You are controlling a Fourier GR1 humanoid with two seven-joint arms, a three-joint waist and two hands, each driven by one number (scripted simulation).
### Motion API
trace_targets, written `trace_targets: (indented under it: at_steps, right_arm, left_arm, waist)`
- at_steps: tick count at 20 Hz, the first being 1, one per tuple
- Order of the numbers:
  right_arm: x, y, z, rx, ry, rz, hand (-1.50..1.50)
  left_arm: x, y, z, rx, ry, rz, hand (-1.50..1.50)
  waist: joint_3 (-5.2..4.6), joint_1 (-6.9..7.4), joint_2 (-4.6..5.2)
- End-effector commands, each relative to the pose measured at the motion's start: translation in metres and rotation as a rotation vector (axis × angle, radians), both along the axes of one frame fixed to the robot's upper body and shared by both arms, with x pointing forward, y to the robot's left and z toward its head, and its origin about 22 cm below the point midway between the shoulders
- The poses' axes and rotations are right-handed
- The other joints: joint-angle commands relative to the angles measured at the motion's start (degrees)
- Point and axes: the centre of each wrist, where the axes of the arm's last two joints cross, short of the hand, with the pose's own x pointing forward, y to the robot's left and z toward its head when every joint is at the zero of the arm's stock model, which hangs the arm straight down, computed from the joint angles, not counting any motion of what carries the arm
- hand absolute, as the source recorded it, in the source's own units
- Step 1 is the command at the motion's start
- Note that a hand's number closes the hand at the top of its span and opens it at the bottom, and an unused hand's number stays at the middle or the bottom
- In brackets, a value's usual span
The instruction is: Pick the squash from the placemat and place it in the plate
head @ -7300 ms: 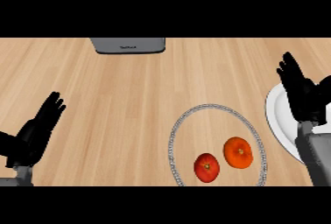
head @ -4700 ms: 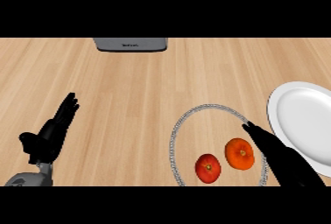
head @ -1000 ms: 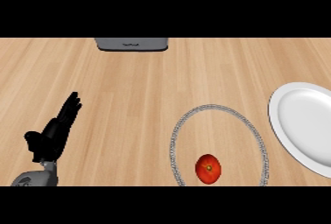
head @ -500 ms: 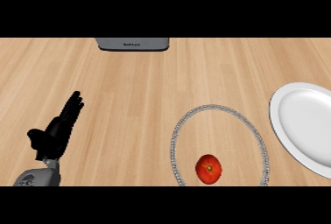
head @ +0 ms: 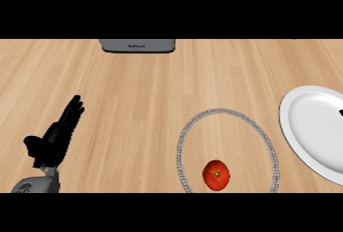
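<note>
No squash shows in the head view. The round placemat (head: pixel 226 111), wood-coloured with a grey beaded rim, carries only a red tomato (head: pixel 216 174) near its front. The white plate (head: pixel 309 131) lies at the right edge with nothing visible on it. My left hand (head: pixel 57 138) rests open at the lower left, fingers pointing up, far from the mat. Of my right hand (head: pixel 341 112) only a dark sliver shows at the right edge over the plate, and what it holds is hidden.
A grey appliance (head: pixel 137 45) sits at the far edge of the wooden counter, left of centre. Bare counter lies between my left hand and the placemat.
The orange squash that lay beside the tomato is gone from the placemat, and my right arm has drawn out of view to the right. In the last second my left hand barely shifted.
</note>
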Motion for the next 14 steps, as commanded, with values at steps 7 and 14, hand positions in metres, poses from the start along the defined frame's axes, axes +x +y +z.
trace_targets:
  at_steps: [7,14]
  right_arm:
    - [0.035,-0.008,-0.043,0.187,-0.071,-0.096,-1.50]
    - [-0.013,-0.036,-0.012,0.329,-0.405,-0.139,-1.50]
  left_arm:
    - [-0.008,-0.011,0.004,-0.004,0.002,-0.010,0.00]
    - [-0.014,0.013,-0.013,-0.002,0.008,0.040,0.00]
  waist:
    - [0.04,-0.23,-0.06]
    - [0.00,-1.64,-0.33]
